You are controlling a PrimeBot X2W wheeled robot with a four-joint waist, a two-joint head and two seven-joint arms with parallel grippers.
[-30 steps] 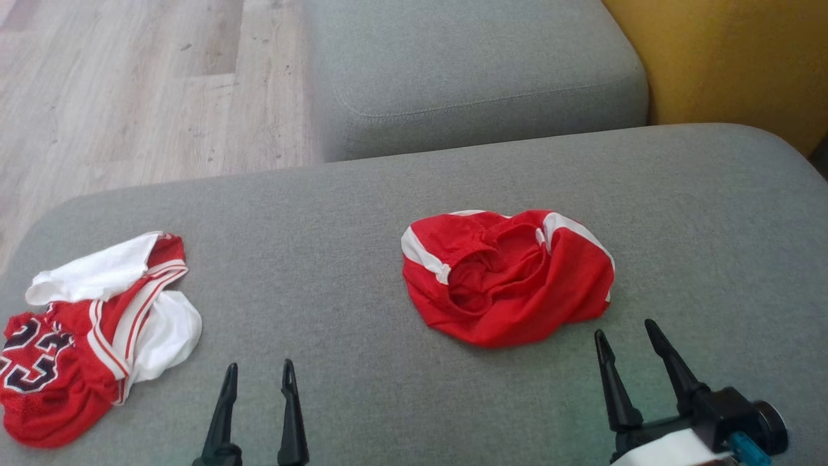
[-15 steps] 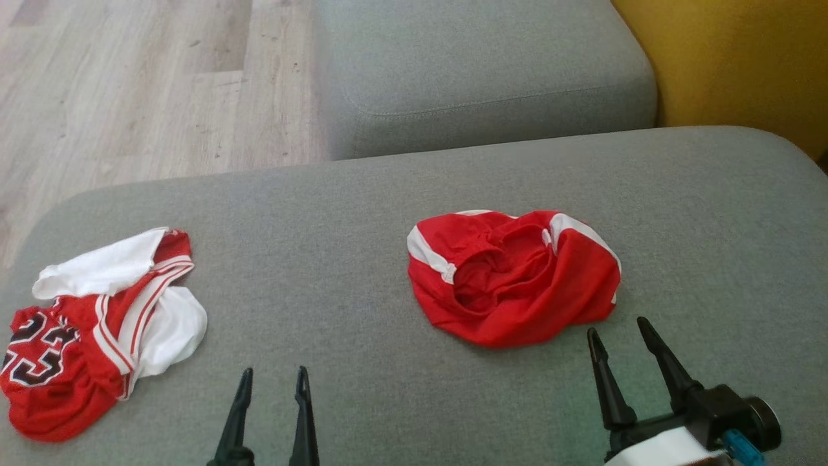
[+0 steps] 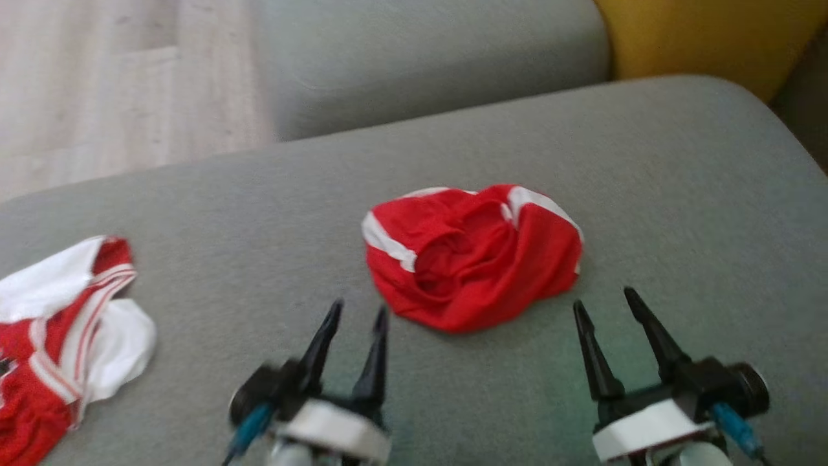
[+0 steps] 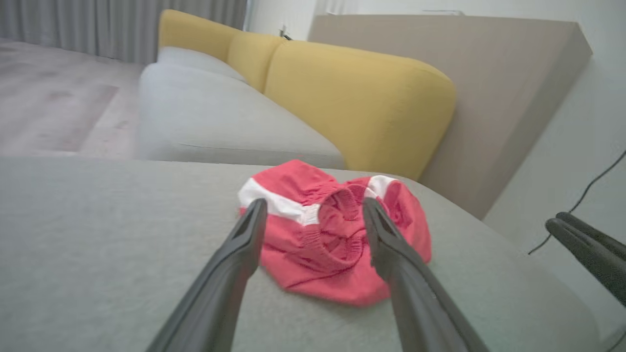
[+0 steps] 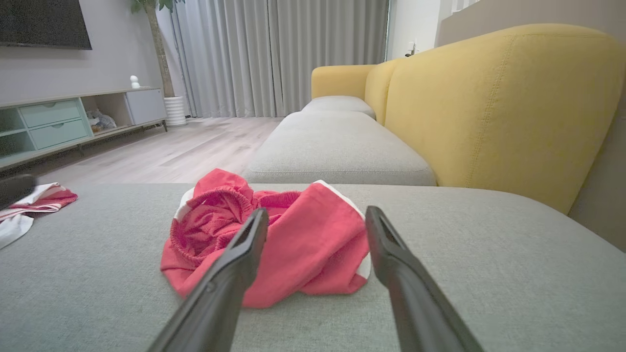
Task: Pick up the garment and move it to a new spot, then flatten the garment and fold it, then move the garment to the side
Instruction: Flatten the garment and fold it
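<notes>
The garment (image 3: 472, 259) is a crumpled red piece with white stripes, lying mid-cushion on the grey sofa seat (image 3: 259, 213). My left gripper (image 3: 359, 307) is open, its tips just short of the garment's near-left edge. My right gripper (image 3: 603, 298) is open too, a little off the near-right edge. In the left wrist view the garment (image 4: 318, 244) lies just beyond the open left gripper (image 4: 314, 203), and the right gripper's fingers (image 4: 587, 247) show at the far right. In the right wrist view the garment (image 5: 313, 244) sits just ahead of the open right gripper (image 5: 317, 211).
A red and white jersey (image 3: 65, 336) lies bunched at the seat's left end, also seen as the jersey (image 5: 29, 200) from the right wrist. A second grey cushion (image 3: 420, 58) and a yellow backrest (image 3: 698, 32) lie beyond. Wooden floor (image 3: 97, 84) is past the seat's far-left edge.
The head camera has shifted, so the whole picture moved. My left gripper has come forward and to the right, up to the garment's near-left edge. The right gripper edged slightly forward.
</notes>
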